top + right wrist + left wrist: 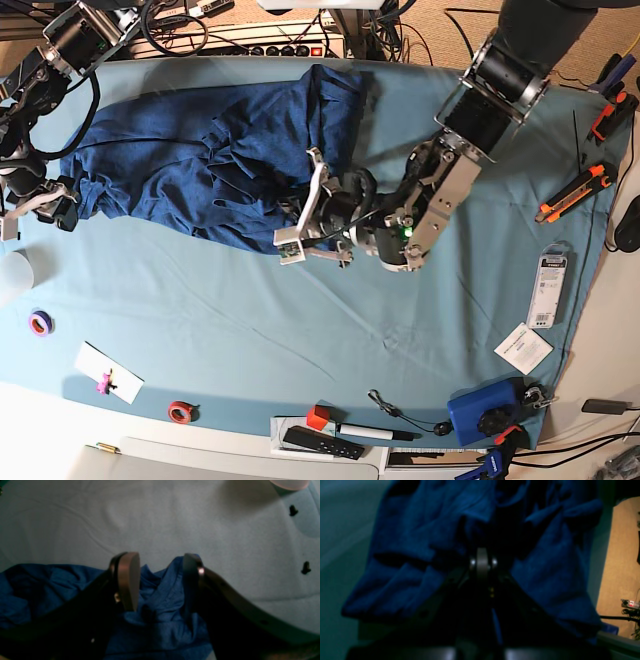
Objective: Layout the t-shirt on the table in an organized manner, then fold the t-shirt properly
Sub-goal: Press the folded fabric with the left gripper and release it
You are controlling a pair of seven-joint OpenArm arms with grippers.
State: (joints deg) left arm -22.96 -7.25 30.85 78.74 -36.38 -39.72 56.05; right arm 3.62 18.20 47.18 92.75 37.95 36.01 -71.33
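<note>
t-shirt (220, 165): 1 | table (250, 330): 1 | grippers: 2, left (300, 205), right (45, 205) | tape rolls: 2 (40, 322)

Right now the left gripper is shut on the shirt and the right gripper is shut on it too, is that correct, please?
Not quite. The left gripper is shut on the shirt, but the right gripper is open, its jaws apart over the fabric, as the right wrist view shows.

Setting: robotics lab or workshop bench.
Surface: table (250, 330) draped in teal cloth.
Right edge: utility knife (566, 192), clamps.
Back edge: power strip (280, 42), tangled cables.
Front edge: tape rolls (181, 411), marker, remote.
</note>
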